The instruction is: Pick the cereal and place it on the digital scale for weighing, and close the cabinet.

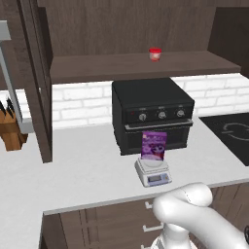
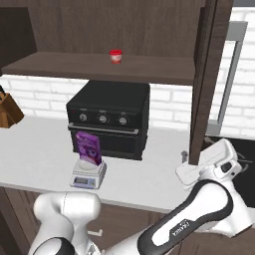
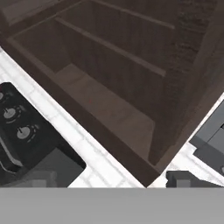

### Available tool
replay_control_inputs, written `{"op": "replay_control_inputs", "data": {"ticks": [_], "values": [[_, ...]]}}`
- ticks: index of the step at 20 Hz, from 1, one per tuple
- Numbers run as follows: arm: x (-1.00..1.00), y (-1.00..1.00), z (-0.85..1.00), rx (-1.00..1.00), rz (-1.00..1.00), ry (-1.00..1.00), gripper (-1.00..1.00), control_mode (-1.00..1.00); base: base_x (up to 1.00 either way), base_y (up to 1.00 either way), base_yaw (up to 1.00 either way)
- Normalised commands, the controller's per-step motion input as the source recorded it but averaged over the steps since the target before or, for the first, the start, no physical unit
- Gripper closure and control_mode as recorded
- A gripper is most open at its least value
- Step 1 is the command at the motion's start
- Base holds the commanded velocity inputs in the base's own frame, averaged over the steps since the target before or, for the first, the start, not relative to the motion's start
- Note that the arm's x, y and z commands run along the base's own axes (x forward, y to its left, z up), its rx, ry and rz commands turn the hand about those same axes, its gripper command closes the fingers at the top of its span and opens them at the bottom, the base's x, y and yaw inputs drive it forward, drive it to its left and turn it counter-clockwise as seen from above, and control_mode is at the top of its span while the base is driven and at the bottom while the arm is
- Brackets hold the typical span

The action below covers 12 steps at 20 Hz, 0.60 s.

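The purple cereal [image 1: 153, 145] box stands upright on the white digital scale [image 1: 153, 173], on the counter in front of the black oven; the cereal [image 2: 88, 147] and scale [image 2: 88, 176] also show from the right. The dark brown cabinet [image 1: 136, 29] above is open, its left door [image 1: 36, 82] and right door [image 2: 206, 74] swung out edge-on. My gripper [image 2: 185, 159] hangs by the lower edge of the right door, far right of the scale. It is open and holds nothing. Two dark fingertips show under the cabinet's open shelves [image 3: 109, 109].
A red-and-white cup [image 1: 154, 54] sits on the cabinet's bottom shelf. The black oven [image 1: 151, 114] stands behind the scale. A knife block [image 1: 10, 130] is at the far left, a black cooktop [image 1: 228, 133] at the right. Brown drawers [image 1: 112, 223] run below the counter.
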Motion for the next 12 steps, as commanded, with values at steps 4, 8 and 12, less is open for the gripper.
{"op": "replay_control_inputs", "data": {"ticks": [4, 8, 12], "values": [[0.00, -0.37, 0.32, 0.04, -0.12, 0.00, -1.00, -1.00, 0.00, 0.00, 0.00], [0.00, -0.49, 0.47, 0.04, -0.12, -0.03, -1.00, -1.00, 0.00, 0.00, 0.00], [0.00, -0.31, 0.52, 0.01, -0.10, -0.14, -1.00, -1.00, 0.00, 0.00, 0.00]]}}
